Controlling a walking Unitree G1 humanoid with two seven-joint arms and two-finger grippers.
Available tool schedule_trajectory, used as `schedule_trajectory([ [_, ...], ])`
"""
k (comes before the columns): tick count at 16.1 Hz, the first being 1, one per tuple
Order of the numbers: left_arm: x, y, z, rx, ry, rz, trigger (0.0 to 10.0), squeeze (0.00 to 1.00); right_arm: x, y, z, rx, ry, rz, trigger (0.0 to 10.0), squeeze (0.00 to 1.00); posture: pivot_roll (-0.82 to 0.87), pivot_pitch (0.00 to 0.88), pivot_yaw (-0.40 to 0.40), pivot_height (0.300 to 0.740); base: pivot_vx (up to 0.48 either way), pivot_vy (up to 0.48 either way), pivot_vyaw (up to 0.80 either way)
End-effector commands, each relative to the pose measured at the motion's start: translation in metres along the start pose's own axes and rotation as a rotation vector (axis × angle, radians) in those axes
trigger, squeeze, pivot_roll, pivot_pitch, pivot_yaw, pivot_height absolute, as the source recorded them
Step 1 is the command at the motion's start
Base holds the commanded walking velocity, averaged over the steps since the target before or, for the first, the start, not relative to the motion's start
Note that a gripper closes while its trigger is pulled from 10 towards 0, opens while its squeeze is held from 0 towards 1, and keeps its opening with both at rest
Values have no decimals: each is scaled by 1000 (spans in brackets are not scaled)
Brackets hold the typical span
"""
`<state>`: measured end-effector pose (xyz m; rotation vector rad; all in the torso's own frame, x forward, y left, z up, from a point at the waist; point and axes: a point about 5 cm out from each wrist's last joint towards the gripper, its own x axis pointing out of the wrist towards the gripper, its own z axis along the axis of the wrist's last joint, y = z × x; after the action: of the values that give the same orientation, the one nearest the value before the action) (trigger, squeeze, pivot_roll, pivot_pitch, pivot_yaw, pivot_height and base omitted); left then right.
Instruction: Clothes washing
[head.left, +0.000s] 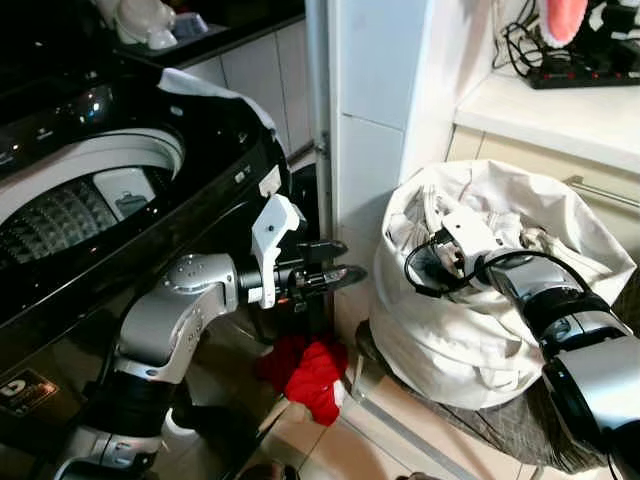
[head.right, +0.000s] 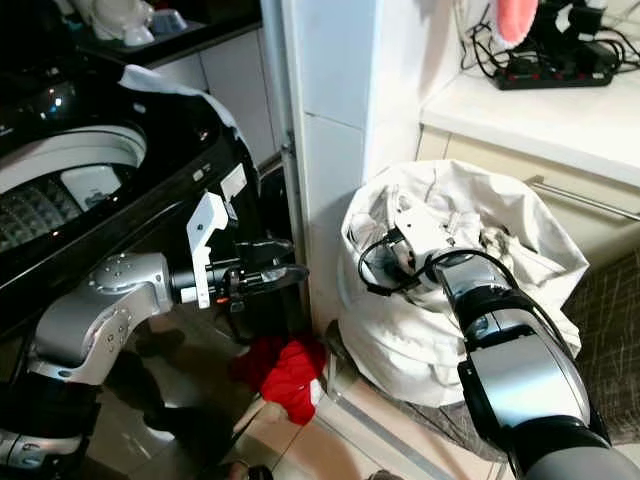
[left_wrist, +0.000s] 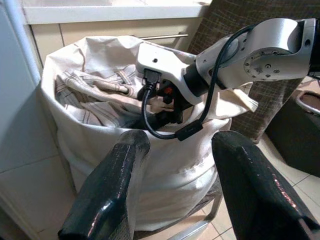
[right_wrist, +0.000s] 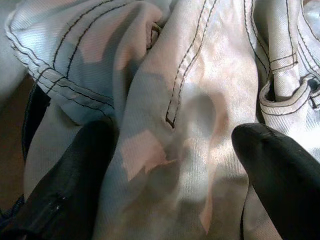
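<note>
A white laundry bag (head.left: 470, 340) full of pale clothes stands on a low seat to the right of the washing machine (head.left: 120, 190). The machine's lid is up and its drum (head.left: 60, 215) shows. My right gripper (right_wrist: 170, 165) is down inside the bag's mouth, open, with its fingers either side of a fold of a cream garment with dark stitching (right_wrist: 200, 75). My left gripper (head.left: 335, 275) hovers open in front of the machine, pointing at the bag (left_wrist: 100, 150) and holding nothing. A red garment (head.left: 312, 375) lies on the floor below it.
A white tiled pillar (head.left: 370, 120) rises between the machine and the bag. A counter (head.left: 560, 110) behind the bag carries a power strip and cables. The woven seat (head.left: 500, 420) under the bag has a metal frame. The floor is tiled.
</note>
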<state>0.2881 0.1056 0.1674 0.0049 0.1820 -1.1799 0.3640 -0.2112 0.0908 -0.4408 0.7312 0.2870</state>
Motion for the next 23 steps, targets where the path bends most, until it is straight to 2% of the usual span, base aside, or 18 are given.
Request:
schedule_trajectory([
  [1, -2, -1, 4, 15, -5, 5, 10000, 0, -2, -3, 9, -11, -19, -13, 0, 0, -26, 0, 64, 740, 0, 0, 0],
  [6, -1, -3, 5, 17, -3, 0, 10000, 0, -2, -5, 10, -39, -22, -18, 0, 0, -34, 0, 69, 740, 0, 0, 0],
  [11, 0, -8, 5, -1, -12, -52, 10000, 0, -3, -7, 8, -24, -21, -17, 0, 0, -46, 0, 73, 740, 0, 0, 0],
  [20, 1, -6, 6, 1, -9, -42, 10000, 0, -6, -14, 11, 20, -47, -32, 0, 0, -47, 0, 69, 740, 0, 0, 0],
  [23, 1, -3, 7, 6, -6, -31, 10000, 0, -9, -20, 11, 65, -64, -43, 0, 0, -47, 0, 69, 740, 0, 0, 0],
])
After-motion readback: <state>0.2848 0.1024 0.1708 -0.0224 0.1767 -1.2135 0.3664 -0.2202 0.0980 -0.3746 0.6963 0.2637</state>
